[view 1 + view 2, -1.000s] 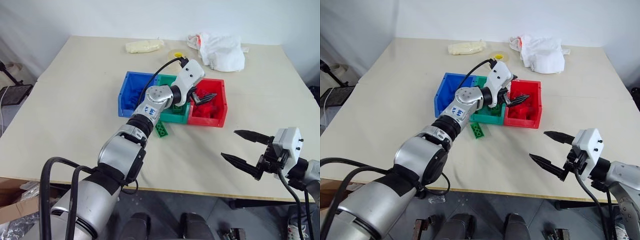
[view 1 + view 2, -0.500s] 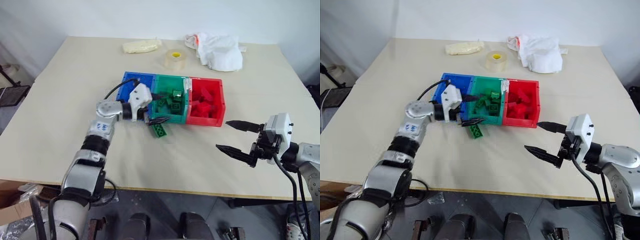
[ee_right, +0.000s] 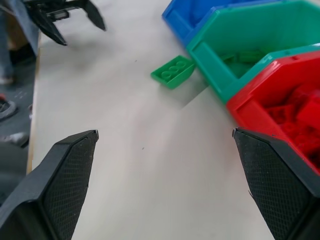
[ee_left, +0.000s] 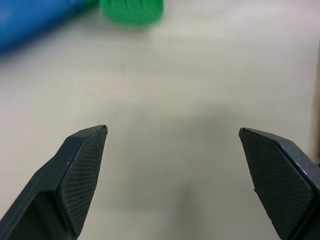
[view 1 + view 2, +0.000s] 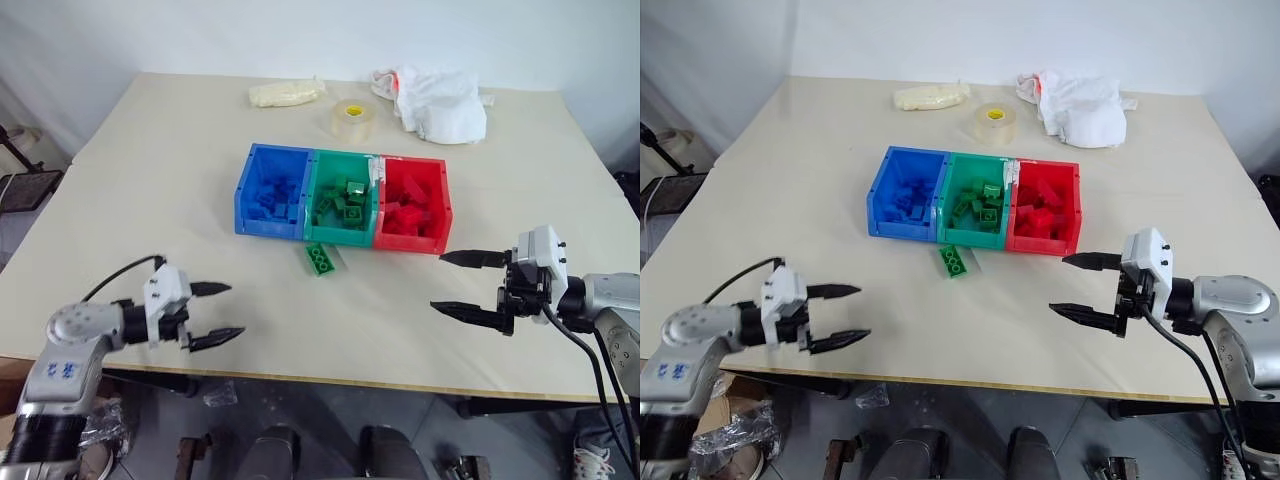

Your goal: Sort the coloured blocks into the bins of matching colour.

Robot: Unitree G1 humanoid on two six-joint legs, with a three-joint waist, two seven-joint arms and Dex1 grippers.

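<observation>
Three joined bins stand mid-table: blue (image 5: 262,226), green (image 5: 337,233) and red (image 5: 408,243), each holding several blocks of its own colour. One green block (image 5: 321,258) lies flat on the table just in front of the green bin, also seen as the green block (image 3: 173,71). My left gripper (image 5: 236,309) hovers open and empty near the front left edge, well short of the block. Open and empty too, my right gripper (image 5: 436,281) is at the front right, pointing inward, close to the red bin's near corner.
At the back of the table are a clear tape roll (image 5: 350,120), a crumpled white cloth (image 5: 436,100) and a pale packet (image 5: 288,92). The table's front edge (image 5: 330,380) runs just below both grippers.
My left arm has drawn back from over the green and red bins to the table's front left, its gripper still open. The right gripper turned slightly inward.
</observation>
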